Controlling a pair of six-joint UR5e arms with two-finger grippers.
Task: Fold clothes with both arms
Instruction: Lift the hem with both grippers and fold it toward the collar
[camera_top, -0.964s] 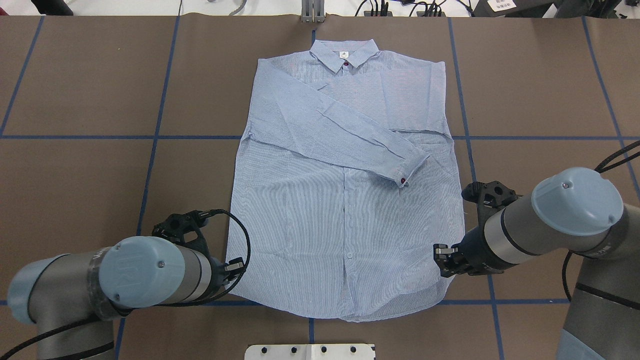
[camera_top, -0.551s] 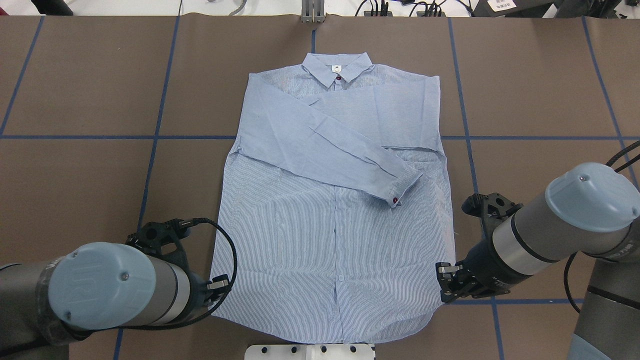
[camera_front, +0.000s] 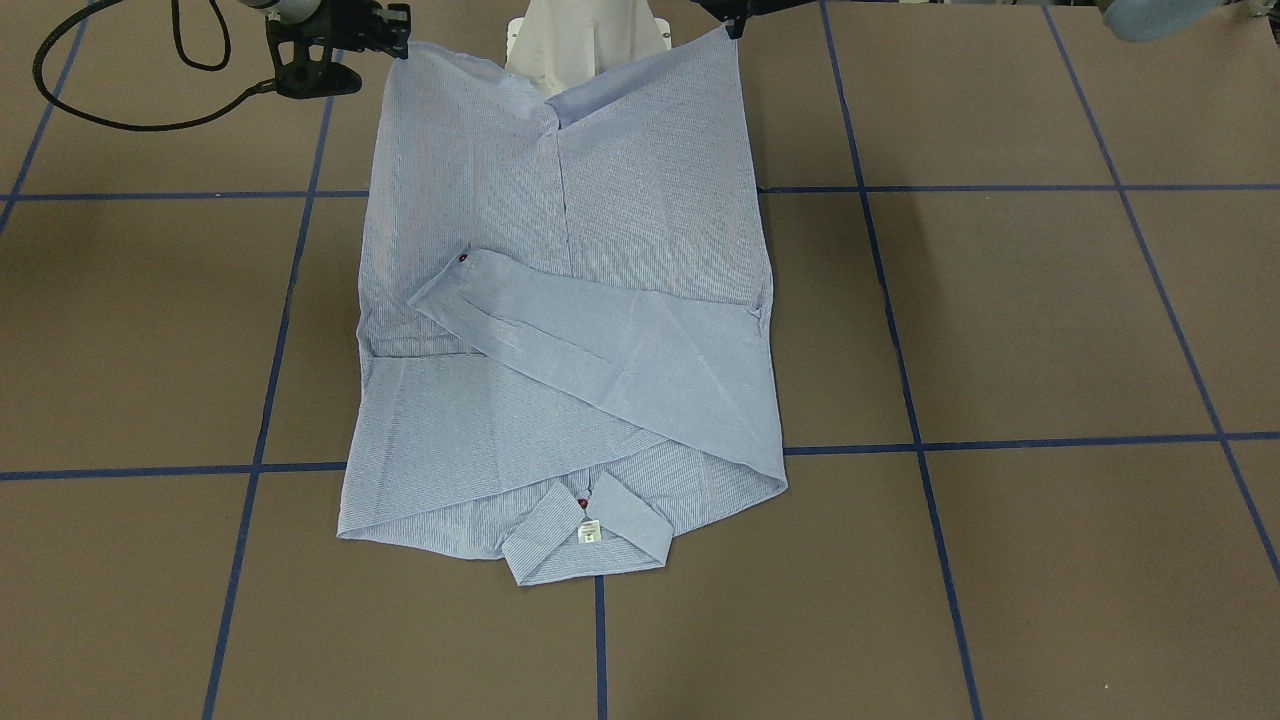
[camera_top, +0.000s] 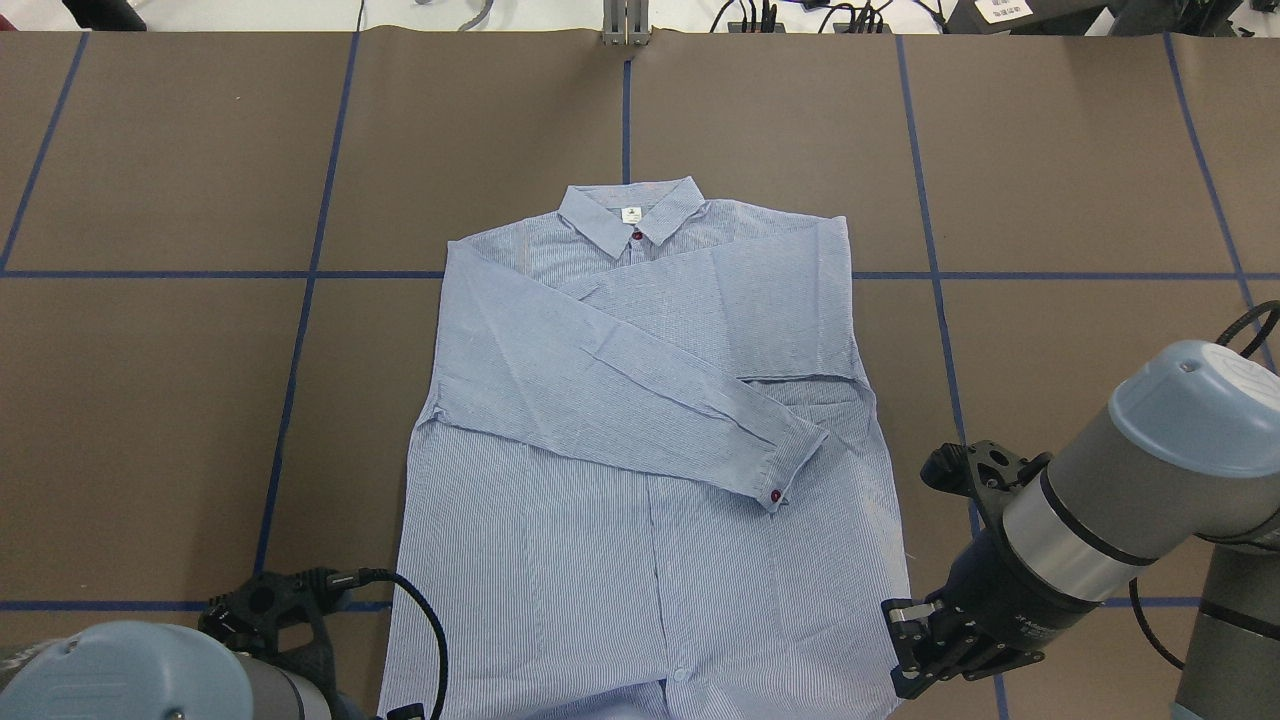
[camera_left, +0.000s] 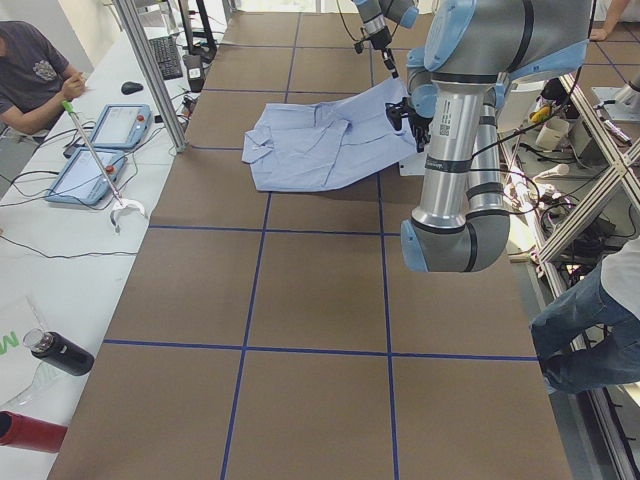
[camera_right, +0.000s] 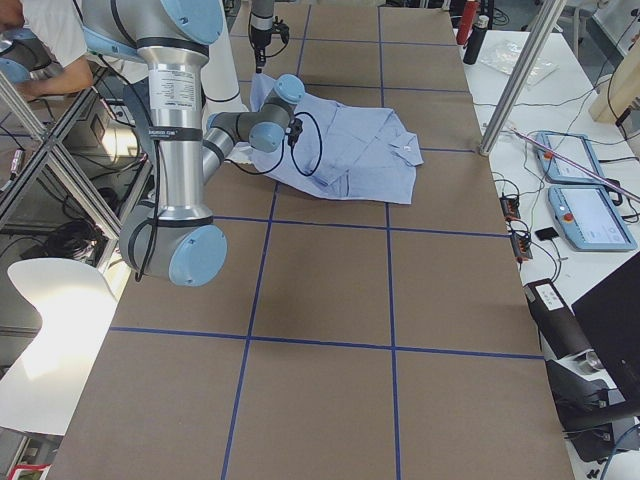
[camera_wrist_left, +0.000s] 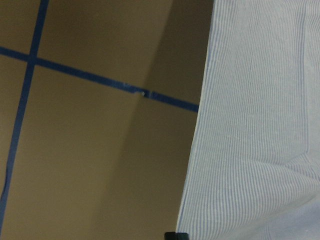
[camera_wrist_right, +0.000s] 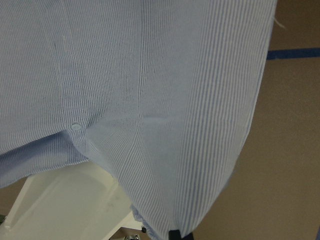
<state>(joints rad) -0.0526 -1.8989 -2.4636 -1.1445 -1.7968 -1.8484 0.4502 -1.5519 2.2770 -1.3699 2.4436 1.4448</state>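
Lying front-up on the brown table (camera_top: 1050, 180), the light blue striped shirt (camera_top: 640, 600) has its collar (camera_top: 600, 215) pointing away from the robot and its hem end at the robot's edge. The white neck label (camera_top: 631, 214) has a small dark mark on it, but it's way too tiny to read. One sleeve (camera_top: 600, 390) is folded diagonally across the chest, ending in a cuff with a dark red button (camera_top: 776, 495). The other sleeve lies flat under it. Part of a chest pocket (camera_top: 835, 400) peeks out beside the cuff, and I can't tell if anything's in it.

The right gripper (camera_top: 915, 650) is pinched onto the hem corner on its side. The left gripper (camera_front: 735, 15) is clamped on the other hem corner. Between them the hem is lifted off the table and hangs over the white pedestal base (camera_front: 585, 40).

Blue tape lines (camera_top: 300, 340) grid the table. The right arm (camera_top: 1120, 500) has small white lettering near the wrist, which isn't legible. Off on the side bench a dark bottle (camera_left: 58, 352) stands upright, contents unknown.
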